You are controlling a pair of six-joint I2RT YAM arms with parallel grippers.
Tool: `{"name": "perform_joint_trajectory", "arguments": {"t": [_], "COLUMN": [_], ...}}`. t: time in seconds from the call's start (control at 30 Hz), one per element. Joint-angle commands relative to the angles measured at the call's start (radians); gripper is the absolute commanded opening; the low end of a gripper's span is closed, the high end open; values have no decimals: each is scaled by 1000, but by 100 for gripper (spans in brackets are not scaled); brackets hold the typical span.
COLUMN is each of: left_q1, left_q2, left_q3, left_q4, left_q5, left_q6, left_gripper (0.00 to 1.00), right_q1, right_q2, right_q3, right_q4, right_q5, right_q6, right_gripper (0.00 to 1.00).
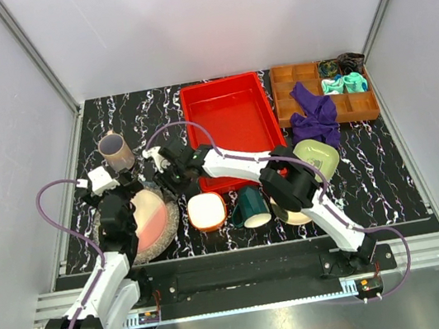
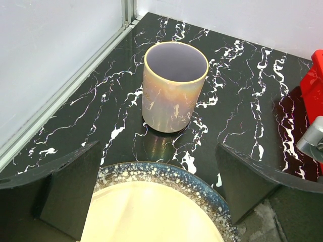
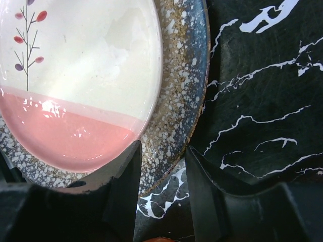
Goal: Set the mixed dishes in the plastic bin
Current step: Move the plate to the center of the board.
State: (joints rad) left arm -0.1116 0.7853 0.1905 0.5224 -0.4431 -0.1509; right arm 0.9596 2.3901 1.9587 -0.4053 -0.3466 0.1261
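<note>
Reaching across the table from its base at 5 o'clock, the right gripper (image 3: 162,151) sat low at the 1 o'clock edge of the big speckled grey plate (image 1: 157,253). Its jaws stood partly apart and straddled that plate's rim: one finger (image 3: 121,191) hung over the speckled band and the other stood outside it. A sliver of black marbled table (image 1: 373,182) showed between the rim and the outer finger, so nothing was clamped. The pink-cream plate (image 1: 151,217) lay stacked inside the grey one, at 8 o'clock on the table.

At the 12 o'clock edge of the same stack the left gripper (image 2: 157,151) hovered with its jaws spread wide and nothing between them. It faced the mauve cup (image 2: 174,85), which stood upright just beyond the plate at 10 o'clock.

The red plastic bin (image 1: 228,125) sat at 12 o'clock, with no dish showing inside it. Along the near side, toward 6 o'clock, the orange-white bowl (image 1: 207,211) and the dark green mug (image 1: 251,206) lay just beside each other, the mug on its side. The pale yellow plate (image 1: 288,217) peeked out from under the right arm, and the light green bowl (image 1: 316,157) rested at 4 o'clock. A brown compartmented tray (image 1: 285,104) sat at 2 o'clock with a purple cloth (image 1: 315,120) draped over its near edge.
</note>
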Motion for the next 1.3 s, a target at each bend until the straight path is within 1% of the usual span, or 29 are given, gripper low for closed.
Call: {"name": "perform_joint_trajectory", "arguments": {"t": [0.0,0.17,0.27,0.63,1.0,1.17,1.2,1.27], "left_q1": [3,3,3,10,105,110,130,133], "left_q2": [-17,-11,-14,-50,-63,-63,-61,-66], "left_q3": [41,44,44,58,66,67,70,72], "left_q4": [30,30,28,-15,-65,-73,-74,-82], "left_q5": [-17,-14,-22,-160,-117,-100,-97,-95], "left_q6": [-4,-6,-6,-41,-139,-157,-157,-156], "left_gripper": [99,99,99,99,99,99,99,99], "right_q1": [47,51,50,51,51,50,50,51], "right_q2": [-106,-146,-163,-141,-97,-66,-60,-45], "right_q3": [-4,-27,-38,-40,-34,-24,-20,-12], "right_q4": [19,11,14,16,42,46,46,46], "right_q5": [49,139,164,93,20,-3,-11,-18], "right_q6": [-25,-40,-40,-17,18,27,33,37], "right_gripper": [50,57,58,56,54,54,54,53]}}
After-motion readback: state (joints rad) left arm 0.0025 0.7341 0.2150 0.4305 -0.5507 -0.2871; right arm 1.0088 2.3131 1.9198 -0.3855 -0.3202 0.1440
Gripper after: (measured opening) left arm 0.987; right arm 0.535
